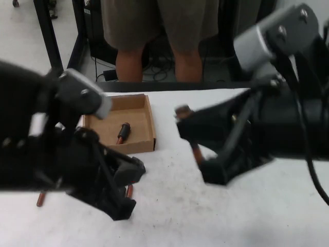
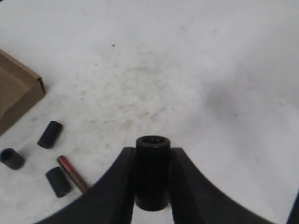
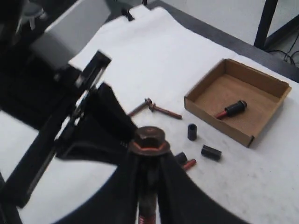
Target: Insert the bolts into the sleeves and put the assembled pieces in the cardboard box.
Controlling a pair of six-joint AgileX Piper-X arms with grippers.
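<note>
My left gripper is shut on a black sleeve, held upright with its open bore facing the camera, above the white bench. My right gripper is shut on a copper-coloured bolt, its flanged hex head pointing up. In the high view that bolt hangs between the right gripper's fingers, to the right of the cardboard box. The left gripper is well above the bench at the front left. One assembled piece lies inside the box.
Loose sleeves and a bolt lie on the bench near the box corner. More bolts lie farther off. A person's legs stand behind the bench's far edge.
</note>
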